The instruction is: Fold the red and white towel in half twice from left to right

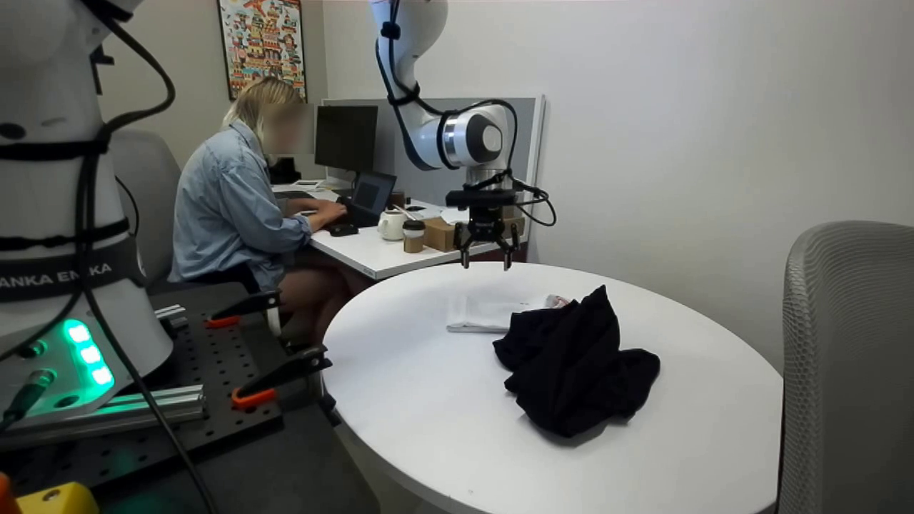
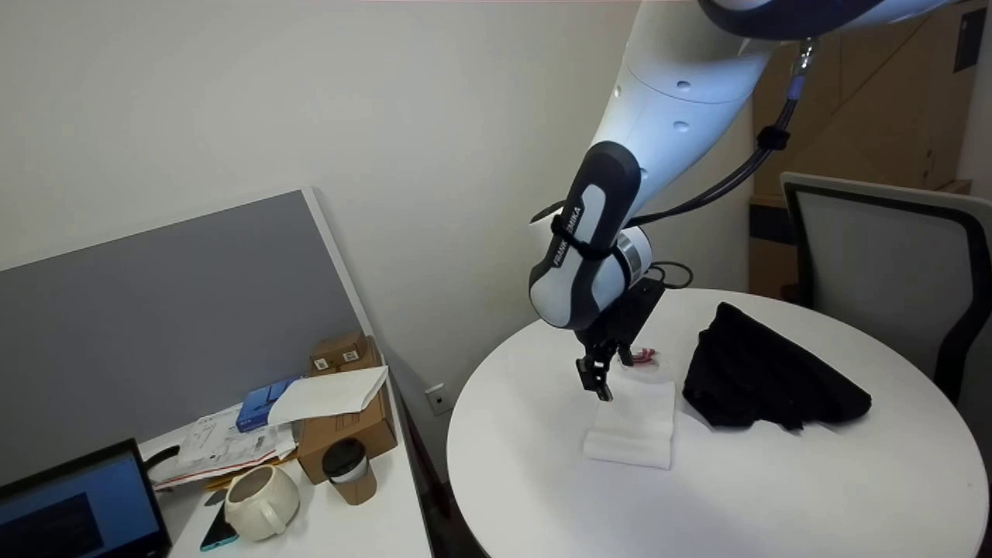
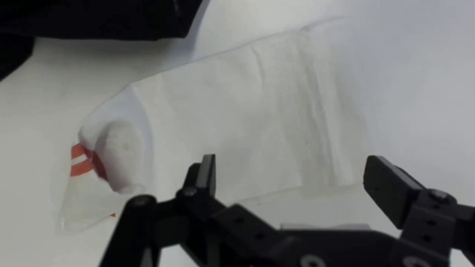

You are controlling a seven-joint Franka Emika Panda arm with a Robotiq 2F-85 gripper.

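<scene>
The towel lies on the round white table as a mostly white strip. It shows in both exterior views (image 1: 477,315) (image 2: 639,418) and in the wrist view (image 3: 237,115). One end is rumpled and curled, with red stripes showing there in the wrist view. The opposite end has a fold or crease running across it. My gripper (image 3: 291,157) is open and empty, its fingers wide apart. It hovers above the towel near one long edge and also shows in both exterior views (image 1: 486,265) (image 2: 616,380). In an exterior view the black cloth hides part of the towel.
A crumpled black cloth (image 1: 578,371) (image 2: 763,380) (image 3: 104,18) lies on the table (image 1: 428,407) close beside the towel. A mesh chair (image 1: 850,357) stands at the table's edge. A person sits at a desk (image 1: 385,263) holding boxes, a mug and a cup.
</scene>
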